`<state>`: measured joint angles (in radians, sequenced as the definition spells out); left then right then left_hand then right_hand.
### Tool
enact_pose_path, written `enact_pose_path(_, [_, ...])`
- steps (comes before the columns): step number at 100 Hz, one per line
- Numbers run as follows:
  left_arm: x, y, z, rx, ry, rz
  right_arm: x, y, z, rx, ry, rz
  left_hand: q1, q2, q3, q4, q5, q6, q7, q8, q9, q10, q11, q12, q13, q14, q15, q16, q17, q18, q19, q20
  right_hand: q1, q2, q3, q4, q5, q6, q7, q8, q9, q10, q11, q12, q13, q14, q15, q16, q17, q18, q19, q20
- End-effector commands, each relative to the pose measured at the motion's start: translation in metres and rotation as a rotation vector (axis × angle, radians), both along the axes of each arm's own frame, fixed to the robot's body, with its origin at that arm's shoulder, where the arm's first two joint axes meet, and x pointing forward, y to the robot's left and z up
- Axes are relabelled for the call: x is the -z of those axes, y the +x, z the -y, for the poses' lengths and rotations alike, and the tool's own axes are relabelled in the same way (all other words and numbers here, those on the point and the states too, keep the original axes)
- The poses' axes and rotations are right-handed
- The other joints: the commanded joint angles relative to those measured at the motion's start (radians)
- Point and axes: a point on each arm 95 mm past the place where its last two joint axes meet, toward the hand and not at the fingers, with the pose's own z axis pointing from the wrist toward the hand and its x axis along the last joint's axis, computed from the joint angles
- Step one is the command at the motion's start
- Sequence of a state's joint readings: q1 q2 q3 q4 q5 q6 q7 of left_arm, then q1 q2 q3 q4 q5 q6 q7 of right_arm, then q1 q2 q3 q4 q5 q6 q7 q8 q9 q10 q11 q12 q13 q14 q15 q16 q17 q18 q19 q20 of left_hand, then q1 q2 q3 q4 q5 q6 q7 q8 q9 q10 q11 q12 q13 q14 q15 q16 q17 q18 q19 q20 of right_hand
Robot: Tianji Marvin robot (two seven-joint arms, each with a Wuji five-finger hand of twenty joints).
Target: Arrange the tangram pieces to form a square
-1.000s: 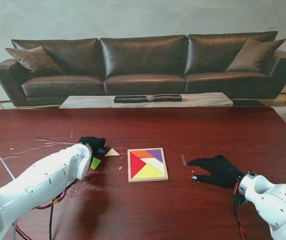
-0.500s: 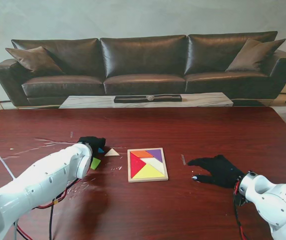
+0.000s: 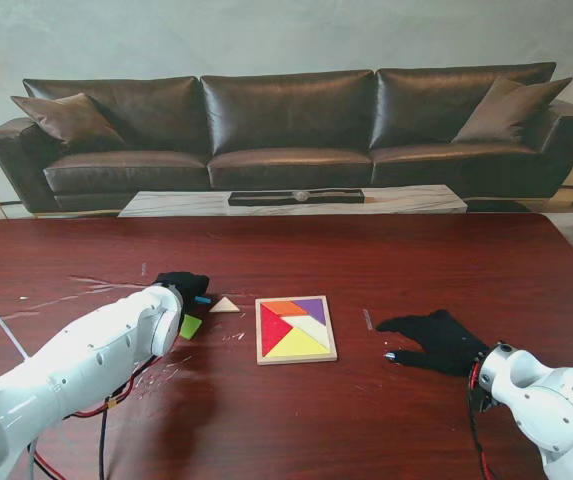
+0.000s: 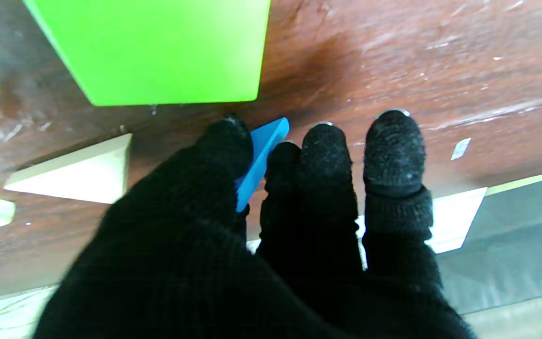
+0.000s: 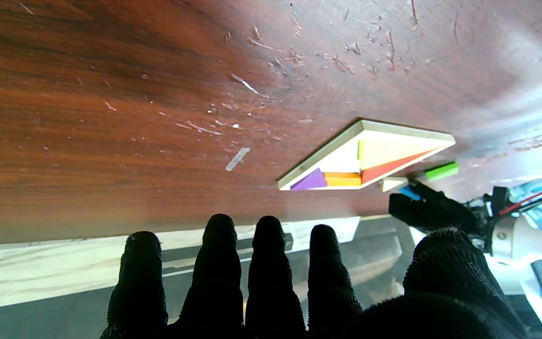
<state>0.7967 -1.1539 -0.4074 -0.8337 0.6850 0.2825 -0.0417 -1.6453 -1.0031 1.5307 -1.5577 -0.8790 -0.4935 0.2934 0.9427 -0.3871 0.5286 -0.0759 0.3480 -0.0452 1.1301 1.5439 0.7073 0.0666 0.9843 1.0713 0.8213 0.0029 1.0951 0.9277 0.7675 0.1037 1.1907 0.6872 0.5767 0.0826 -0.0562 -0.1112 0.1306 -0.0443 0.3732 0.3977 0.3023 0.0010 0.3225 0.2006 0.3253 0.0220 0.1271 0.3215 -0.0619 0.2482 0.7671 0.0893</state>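
Green piece (image 3: 191, 326) and cream triangle (image 3: 224, 305) flank the left hand (image 3: 184, 287) — close.

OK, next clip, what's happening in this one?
A two-armed robot is filling a tangram tray. The left hand pinches a blue piece between thumb and fingers, just left of the tray. A green piece and a cream triangle lie loose on the table beside it. Red, orange, purple, yellow and white pieces already sit in the tray. The right hand hovers open above the table, holding nothing.
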Motion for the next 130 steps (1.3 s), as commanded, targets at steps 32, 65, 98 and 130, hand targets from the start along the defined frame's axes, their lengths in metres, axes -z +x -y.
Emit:
enact_pose_path(32, [0.027, -0.027, -0.02, -0.042, 0.035, -0.047, 0.003, -0.003, -0.003, -0.003, -0.009, -0.008, 0.158, 0.011, -0.164, -0.014, 0.135, -0.012, 0.169, 0.026, 0.063, -0.103, 0.032, 0.034, 0.019, -0.112, -0.04, -0.006, 0.015, 0.013, -0.011, -0.007, 0.02, -0.001, 0.006, 0.025, -0.035, -0.003, 0.0, -0.011, -0.002, -0.002, 0.0, 0.004, 0.021, -0.014, -0.001, 0.009, -0.011, 0.016, 0.009, -0.017])
enact_pose_path(65, [0.009, -0.025, -0.01, -0.015, 0.031, 0.028, 0.004, -0.003, -0.003, 0.001, -0.009, -0.009, 0.169, 0.019, -0.175, -0.013, 0.131, -0.004, 0.177, 0.026, 0.063, -0.099, 0.025, 0.058, 0.02, -0.11, -0.039, -0.002, 0.015, 0.017, -0.007, -0.003, 0.022, -0.003, 0.005, 0.025, -0.036, -0.001, 0.0, -0.012, -0.001, -0.002, 0.001, 0.004, 0.02, -0.012, -0.002, 0.009, -0.01, 0.016, 0.009, -0.017])
enact_pose_path(98, [-0.008, -0.023, 0.0, 0.015, 0.024, 0.086, 0.005, -0.004, -0.002, 0.005, -0.011, -0.01, 0.177, 0.025, -0.185, -0.012, 0.128, -0.001, 0.182, 0.026, 0.064, -0.097, 0.016, 0.08, 0.021, -0.109, -0.039, 0.002, 0.015, 0.018, -0.005, -0.002, 0.023, -0.003, 0.005, 0.025, -0.036, -0.001, 0.001, -0.013, -0.002, -0.002, 0.001, 0.004, 0.019, -0.011, -0.002, 0.009, -0.011, 0.016, 0.009, -0.017])
enact_pose_path(130, [-0.043, -0.027, 0.026, 0.096, 0.017, 0.191, 0.005, -0.003, -0.002, 0.003, -0.01, -0.006, 0.18, 0.027, -0.193, -0.01, 0.126, -0.001, 0.181, 0.026, 0.065, -0.097, 0.011, 0.085, 0.021, -0.109, -0.039, 0.005, 0.017, 0.017, 0.0, 0.0, 0.024, -0.003, 0.005, 0.025, -0.036, -0.001, 0.002, -0.013, -0.002, -0.001, 0.001, 0.004, 0.019, -0.012, -0.002, 0.009, -0.012, 0.016, 0.009, -0.017])
